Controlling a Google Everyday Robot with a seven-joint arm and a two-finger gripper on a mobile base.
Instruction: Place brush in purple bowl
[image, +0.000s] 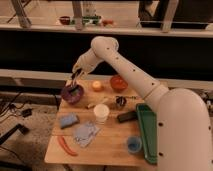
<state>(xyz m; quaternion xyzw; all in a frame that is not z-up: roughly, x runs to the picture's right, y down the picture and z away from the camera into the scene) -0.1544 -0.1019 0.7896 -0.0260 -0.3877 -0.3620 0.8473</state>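
Directly above the round dark purple bowl (65, 95), my gripper (76, 76) hovers; no brush shows beneath it, bowl straight below. Whether I grip one, I cannot tell.

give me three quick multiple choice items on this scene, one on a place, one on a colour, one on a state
1. Where is the gripper?
A. over the purple bowl
B. down by the floor
C. out of view

2. What colour is the tray on the right?
A. red
B. green
C. white

3. How does the white cup stand?
A. upright
B. on its side
C. upside down

Answers:
1 A, the arm reaches to the back left and the gripper hangs just above the purple bowl.
2 B, the long tray is plainly green.
3 A, the cup's open mouth faces up.
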